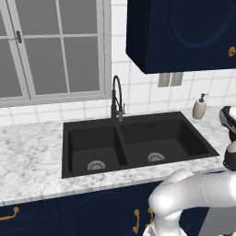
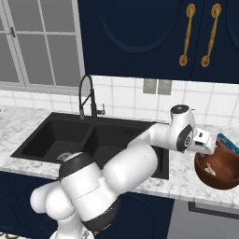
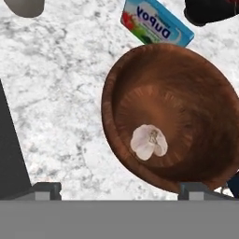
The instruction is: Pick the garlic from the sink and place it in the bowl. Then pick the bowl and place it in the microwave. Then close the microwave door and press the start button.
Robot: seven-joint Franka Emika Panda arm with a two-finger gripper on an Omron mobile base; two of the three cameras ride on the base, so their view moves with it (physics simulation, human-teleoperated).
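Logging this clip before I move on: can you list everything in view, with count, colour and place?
garlic: one, pale cream, lying inside the bowl
bowl: one, reddish-brown, on the counter right of the sink
sink: one, black, double basin, set in the counter
faucet: one, black, behind the sink
soap dispenser: one, beige, by the wall
carton: one, blue, beside the bowl
counter: one, grey-white marble
pincer: one, dark tips, open, above the bowl

The blue carton [image 3: 158, 21] behind the bowl [image 3: 186, 93] reads "Dupoy" (dark blue letters, seen upside down).
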